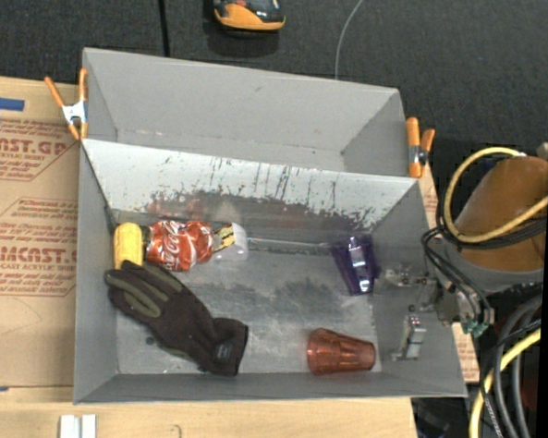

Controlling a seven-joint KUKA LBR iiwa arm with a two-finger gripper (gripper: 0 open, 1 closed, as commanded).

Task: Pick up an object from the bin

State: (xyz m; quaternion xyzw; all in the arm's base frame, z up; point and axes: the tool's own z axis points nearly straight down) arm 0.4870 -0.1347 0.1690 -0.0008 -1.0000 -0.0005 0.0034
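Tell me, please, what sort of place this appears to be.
Probably a robotics lab's grasping test station: a grey metal bin holds unrelated odds like a dark glove and a red plastic cup, and a cabled robot arm reaches in from the right.

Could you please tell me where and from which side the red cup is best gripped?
Probably across the cup at its middle, from straight above: it lies on its side, clear of the glove and the purple thing.

The bin (pixel 261 120) is grey with dark streaks. The glove (pixel 171 318) is dark brown and the cup (pixel 340 353) clear red. The wrapper (pixel 180 244) is red with white lettering.
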